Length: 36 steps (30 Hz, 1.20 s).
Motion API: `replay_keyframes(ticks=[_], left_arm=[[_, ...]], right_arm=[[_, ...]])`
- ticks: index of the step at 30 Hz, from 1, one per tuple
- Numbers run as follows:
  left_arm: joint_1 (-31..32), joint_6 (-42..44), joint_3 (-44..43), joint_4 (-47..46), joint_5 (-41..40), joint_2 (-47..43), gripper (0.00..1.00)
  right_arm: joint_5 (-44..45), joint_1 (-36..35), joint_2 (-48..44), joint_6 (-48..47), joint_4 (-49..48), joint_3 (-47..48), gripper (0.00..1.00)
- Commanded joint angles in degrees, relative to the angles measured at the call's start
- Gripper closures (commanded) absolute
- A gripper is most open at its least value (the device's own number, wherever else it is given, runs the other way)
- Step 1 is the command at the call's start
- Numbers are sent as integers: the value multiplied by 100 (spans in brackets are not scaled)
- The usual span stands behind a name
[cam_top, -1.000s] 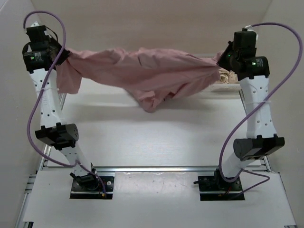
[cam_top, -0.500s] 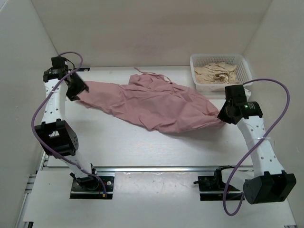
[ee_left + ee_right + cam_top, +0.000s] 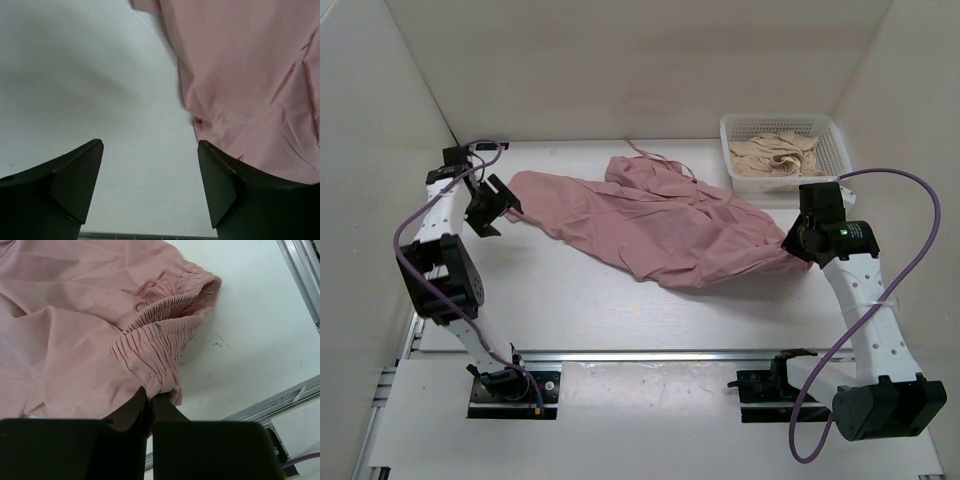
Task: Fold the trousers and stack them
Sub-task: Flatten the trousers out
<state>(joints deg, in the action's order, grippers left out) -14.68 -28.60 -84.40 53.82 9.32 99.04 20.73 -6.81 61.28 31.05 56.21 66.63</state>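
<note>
Since a second ago the trousers [image 3: 650, 225] have come down from hanging stretched in the air between the two raised arms and are now lying spread on the table [image 3: 620, 310], and the left gripper [image 3: 508, 207] has let its end go. Nearest of the two, the right gripper [image 3: 150, 396] is keeping its fingers pressed together on a bunch of the gathered waistband [image 3: 160, 340], pinching it well above the tabletop, with the drawstring [image 3: 155, 287] lying loose on the fabric behind it. From there the pink cloth is running in a long, wrinkled diagonal band toward the far left, with one bulge sagging toward the near side. At that far-left end the left gripper is hovering with its fingers spread wide, and its wrist view is showing bare table between them and the cloth edge lying just beside the right-hand finger [image 3: 220, 185], not held. Farthest back on the right, a white basket [image 3: 727, 128] is holding a crumpled beige garment [image 3: 775, 155], close behind the trousers. The task seems to be only beginning: the trousers are being laid out but no fold is showing yet, the creases are still wanting smoothing, and all the folding and the stacking are remaining to be done.
</note>
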Motion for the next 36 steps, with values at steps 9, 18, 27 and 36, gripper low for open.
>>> replay_keyframes(ticks=[9,18,27,36], left_arm=[[105,-321,-1552,-373,97,1942,27],[105,-374,-2079,-373,-80,2514,42],[105,-374,-2748,-197,-291,3146,42],[158,-374,-3530,242,-265,3464,90]], right_arm=[[-245,13,-11,-134,-242,-89,100],[-298,13,560,-187,-242,78,100],[-298,13,798,-187,-294,236,100],[-96,13,850,-300,-294,403,100]])
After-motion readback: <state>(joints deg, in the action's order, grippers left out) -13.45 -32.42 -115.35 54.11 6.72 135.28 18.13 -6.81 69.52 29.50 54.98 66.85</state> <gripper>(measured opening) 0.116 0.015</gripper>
